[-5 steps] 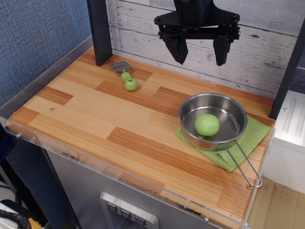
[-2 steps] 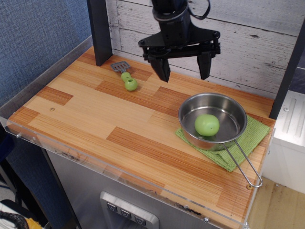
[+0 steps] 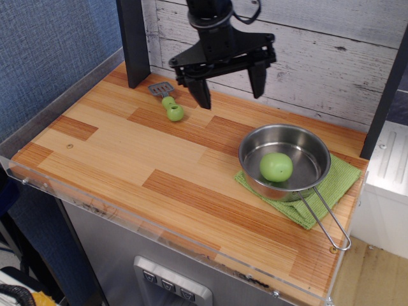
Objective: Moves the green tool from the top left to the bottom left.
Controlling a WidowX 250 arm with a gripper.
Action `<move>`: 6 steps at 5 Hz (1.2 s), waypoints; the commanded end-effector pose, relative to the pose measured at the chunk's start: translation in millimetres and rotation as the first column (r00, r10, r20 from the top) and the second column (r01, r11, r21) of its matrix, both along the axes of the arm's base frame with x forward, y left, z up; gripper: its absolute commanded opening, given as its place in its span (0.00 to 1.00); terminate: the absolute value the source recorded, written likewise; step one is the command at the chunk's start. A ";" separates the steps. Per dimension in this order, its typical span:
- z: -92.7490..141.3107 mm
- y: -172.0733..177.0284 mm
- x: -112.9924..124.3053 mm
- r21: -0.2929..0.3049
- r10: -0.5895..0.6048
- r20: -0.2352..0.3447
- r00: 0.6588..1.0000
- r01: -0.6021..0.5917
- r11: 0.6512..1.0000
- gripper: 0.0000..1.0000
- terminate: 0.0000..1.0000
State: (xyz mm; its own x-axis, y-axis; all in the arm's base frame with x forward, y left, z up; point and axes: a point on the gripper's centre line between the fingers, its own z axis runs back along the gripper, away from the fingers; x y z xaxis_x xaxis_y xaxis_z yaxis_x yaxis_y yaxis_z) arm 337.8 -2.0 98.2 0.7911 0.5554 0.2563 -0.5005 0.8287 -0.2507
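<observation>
The gripper [image 3: 229, 92] is held above the wooden tabletop [image 3: 127, 153] with its two fingers [image 3: 202, 94] spread wide and nothing between them. The green tool [image 3: 168, 102] is seen lying flat on the wood just to the outer side of the nearer finger, apart from it. A steel pan [image 3: 285, 162] holding a green ball [image 3: 276, 167] is set on a green cloth [image 3: 338, 182], well beyond the other finger.

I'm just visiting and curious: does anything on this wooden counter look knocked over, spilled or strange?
Nothing stands out. The small green-handled toy spatula lies flat at the back left, the round green ball sits in the steel pan on the green cloth, and the open black gripper hangs above.
</observation>
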 end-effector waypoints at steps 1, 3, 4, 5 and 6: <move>-2.3 33.1 21.0 -0.006 0.141 0.006 0.990 -0.141 0.990 1.00 0.00; -33.8 61.6 34.6 0.019 0.199 -0.037 0.979 -0.199 0.980 1.00 0.00; -46.3 66.6 40.1 0.034 0.202 -0.056 0.978 -0.200 0.979 1.00 0.00; -54.4 75.9 42.8 0.049 0.223 -0.062 0.973 -0.221 0.974 1.00 0.00; -62.2 87.0 41.0 0.061 0.247 -0.075 0.966 -0.243 0.968 1.00 0.00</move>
